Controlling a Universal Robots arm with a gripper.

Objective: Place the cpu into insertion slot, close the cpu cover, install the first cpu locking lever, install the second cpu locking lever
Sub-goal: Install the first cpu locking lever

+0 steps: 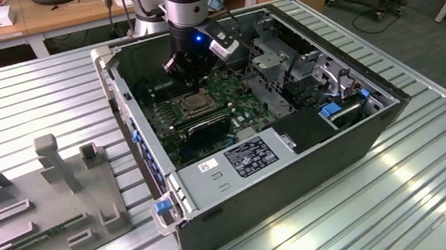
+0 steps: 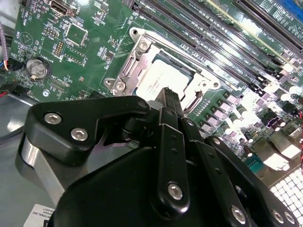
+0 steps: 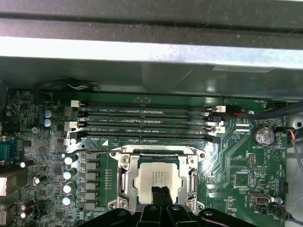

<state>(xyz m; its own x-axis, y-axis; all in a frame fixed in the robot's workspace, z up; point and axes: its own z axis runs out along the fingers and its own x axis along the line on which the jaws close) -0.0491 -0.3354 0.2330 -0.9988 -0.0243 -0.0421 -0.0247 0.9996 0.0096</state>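
Your end effector (image 3: 160, 195), fingertips together and empty, hovers just over the cpu (image 3: 156, 174), which sits in the insertion slot (image 3: 122, 161) beneath the lowered cpu cover (image 3: 158, 155). That looks like a pose for pushing, not grasping.

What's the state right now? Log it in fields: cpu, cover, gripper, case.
cpu: flat, silver top up, beside the memory slots
cpu cover: appears down, framing the cpu
gripper: fingers together, tips over the cpu's edge; contact unclear
computer case: open, lying on the slatted table
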